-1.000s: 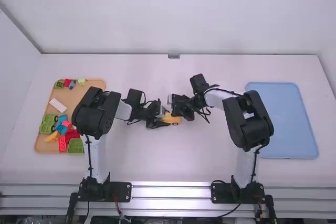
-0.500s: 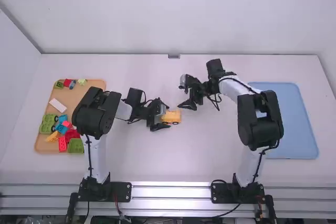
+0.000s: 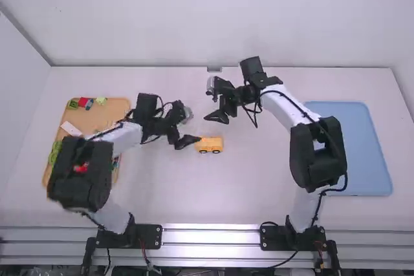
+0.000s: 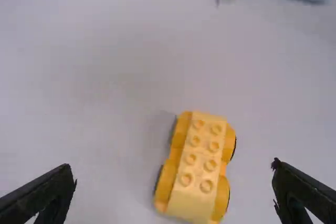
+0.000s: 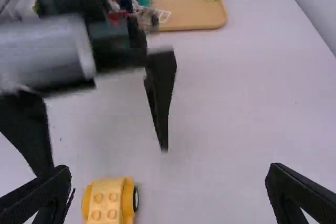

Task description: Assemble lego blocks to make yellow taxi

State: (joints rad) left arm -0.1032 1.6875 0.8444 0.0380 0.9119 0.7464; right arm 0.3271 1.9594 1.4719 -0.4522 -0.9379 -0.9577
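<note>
Item one, the yellow car: sitting upright on its wheels on the white table, held by nothing that I can see. Two rows of studs are showing bare along its top, and the body is looking joined up.

Item two, the left gripper: hanging near the car, on its left side, with fingers spread wide and nothing between them.

Item three, the right gripper: hovering near the car, a little beyond its far side, likewise gaping wide and carrying nothing.

Item four, the tan tray: lying well to the left of the car, holding spare pieces, among them a white piece, a red block and a pale green block.

Item five, the blue tray: lying well to the right of the car.

Step in hand, by my reckoning: the main body is standing complete or nearly so, and the grippers are between jobs. If those bare studs are awaiting a roof piece, the next move is calling for a fetch from the tan tray, then a square press while the other gripper is steadying the car. If the build is finished, it is calling for backing both grippers clear without nudging the wheels.
</note>
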